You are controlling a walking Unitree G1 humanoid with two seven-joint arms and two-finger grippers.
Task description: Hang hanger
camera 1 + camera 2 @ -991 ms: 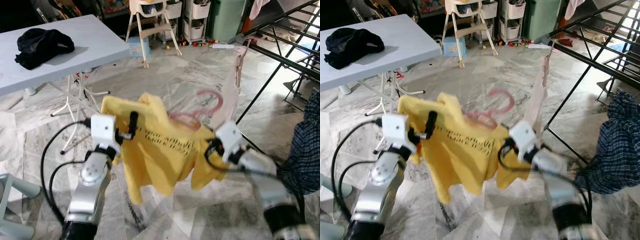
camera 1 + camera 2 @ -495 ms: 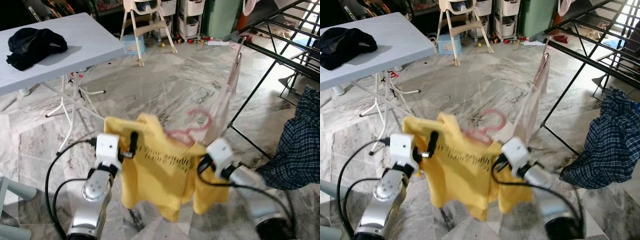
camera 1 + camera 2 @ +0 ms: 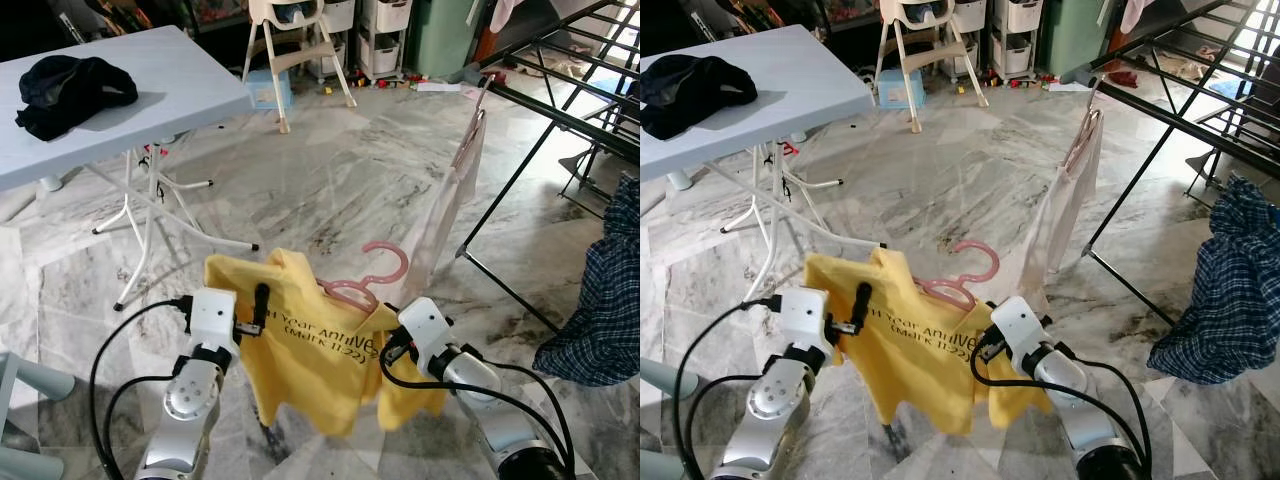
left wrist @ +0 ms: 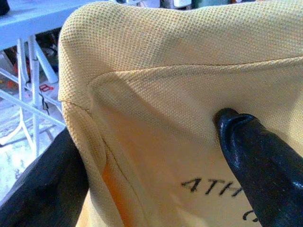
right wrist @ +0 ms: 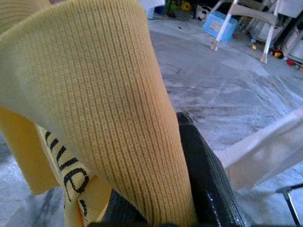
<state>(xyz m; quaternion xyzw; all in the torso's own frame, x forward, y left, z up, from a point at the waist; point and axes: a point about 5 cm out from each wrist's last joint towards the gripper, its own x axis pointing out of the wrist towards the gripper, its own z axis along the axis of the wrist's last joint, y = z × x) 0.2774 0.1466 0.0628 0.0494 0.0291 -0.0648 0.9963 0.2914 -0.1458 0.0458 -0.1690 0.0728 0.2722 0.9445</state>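
While only my right tool (image 3: 392, 345) stays clenched on the yellow shirt (image 3: 310, 350), I judge the pink hanger (image 3: 368, 281) may slip out.

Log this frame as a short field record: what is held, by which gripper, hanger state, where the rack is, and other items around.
held item: yellow shirt on a pink hanger
left gripper: open around the shirt's shoulder
right gripper: shut on the shirt's other side
hanger state: hook up, not yet on any rail
drying rack: ahead to the robot's right, a pale garment hanging from it
plaid shirt: draped at far right
folding table: ahead left, with black clothing on top
floor: marble tiles
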